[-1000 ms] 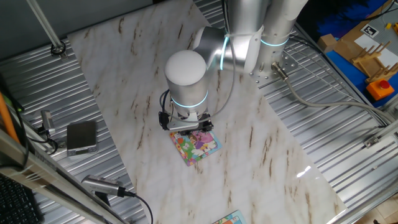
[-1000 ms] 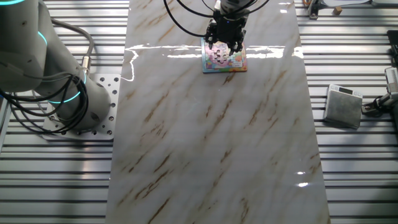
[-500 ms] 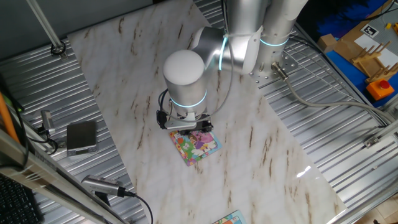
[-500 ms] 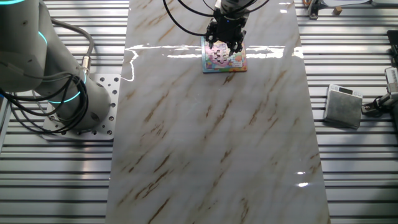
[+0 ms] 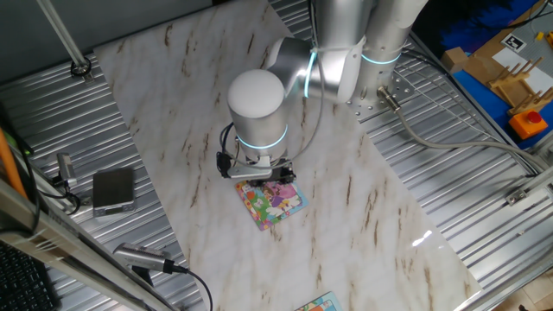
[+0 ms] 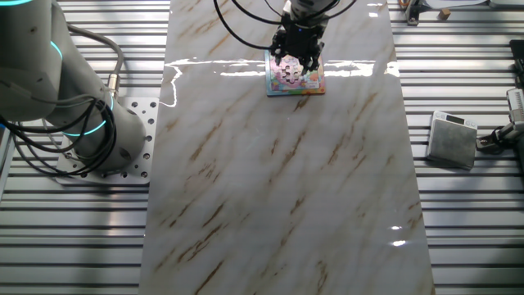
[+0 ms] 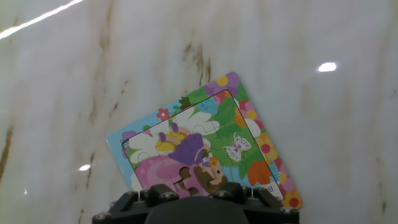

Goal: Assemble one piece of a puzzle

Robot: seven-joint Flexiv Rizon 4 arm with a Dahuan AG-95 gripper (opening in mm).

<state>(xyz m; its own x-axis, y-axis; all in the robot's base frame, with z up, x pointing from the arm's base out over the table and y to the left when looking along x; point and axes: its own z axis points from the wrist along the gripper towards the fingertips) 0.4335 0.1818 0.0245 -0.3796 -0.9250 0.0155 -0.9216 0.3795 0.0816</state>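
Observation:
The puzzle (image 7: 205, 143) lies flat on the marble table, a small square cartoon board with pink figures and green, yellow and blue edges. It also shows in one fixed view (image 5: 275, 204) and in the other fixed view (image 6: 295, 79). My gripper (image 7: 196, 190) hangs straight down, low over the board's pink middle. Its two dark fingers (image 6: 281, 56) stand apart, with the picture showing between them. I see no loose pink-purple piece; I cannot tell it apart from the board's picture. Nothing shows between the fingers.
A grey box (image 5: 113, 189) lies on the ribbed metal left of the marble sheet, also in the other fixed view (image 6: 453, 138). A sliver of another blue-and-yellow board (image 5: 318, 303) lies at the table's near edge. The arm's base (image 6: 90, 123) stands beside the sheet.
The wrist has stayed still over the puzzle. The puzzle has not moved.

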